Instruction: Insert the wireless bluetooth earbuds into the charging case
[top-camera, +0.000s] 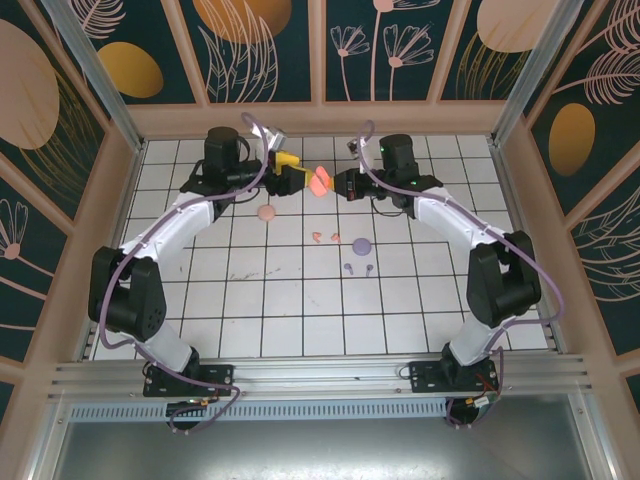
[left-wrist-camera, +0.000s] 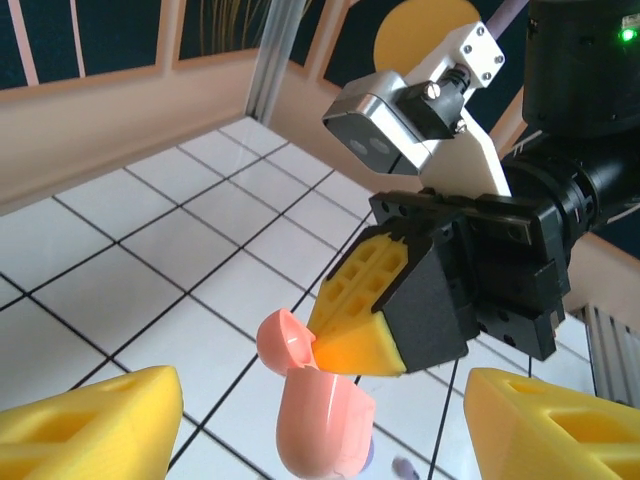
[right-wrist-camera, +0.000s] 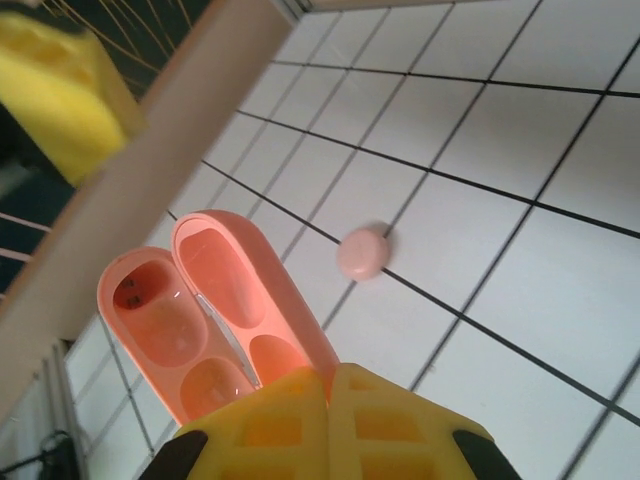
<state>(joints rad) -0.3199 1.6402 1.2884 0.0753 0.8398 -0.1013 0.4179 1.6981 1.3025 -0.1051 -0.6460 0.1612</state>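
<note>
From above, the right gripper (top-camera: 332, 184) holds the coral charging case (top-camera: 318, 183) in the air over the tiled table (top-camera: 250, 300), toward 12 o'clock of the grid. The left gripper (top-camera: 290, 170) sits just beside the case at its 10 o'clock.

The overhead view also shows the two coral-red earbuds (top-camera: 325, 237) lying on the tiles at 6 o'clock of the held case, well apart from it. A purple case (top-camera: 361, 244) lies at the case's 5 o'clock, with two purple earbuds (top-camera: 358, 268) just at 6 o'clock of that. A closed pale pink case (top-camera: 265, 212) rests at 8 o'clock.

The right wrist camera shows that the coral case is hinged open, both hollowed halves facing the lens. The right gripper's yellow fingers (right-wrist-camera: 330, 440) pinch its lower end.

The left wrist camera shows the left gripper's own yellow fingers (left-wrist-camera: 90, 430) spread wide. The lidded case hangs between and beyond them, without touching them.
</note>
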